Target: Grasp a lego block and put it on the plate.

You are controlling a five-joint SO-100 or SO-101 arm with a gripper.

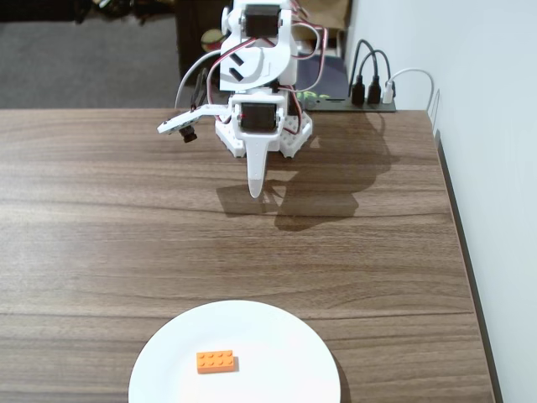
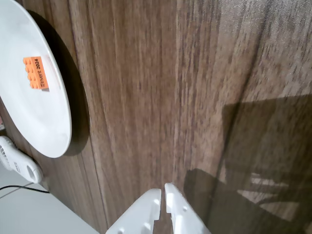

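Note:
The orange lego block [image 1: 216, 361] lies flat on the white plate [image 1: 277, 353] at the table's near edge in the fixed view. In the wrist view the block [image 2: 36, 72] sits on the plate [image 2: 34, 117] at the upper left. My white gripper [image 1: 255, 191] hangs folded close to the arm's base at the far side of the table, well away from the plate. In the wrist view its jaws [image 2: 163, 191] stand nearly together with only a thin slit between them and hold nothing.
A power strip with plugged cables [image 1: 369, 96] sits at the table's back right. The table's right edge [image 1: 457, 210] runs beside a white wall. A small white object [image 2: 17, 163] lies beyond the table edge in the wrist view.

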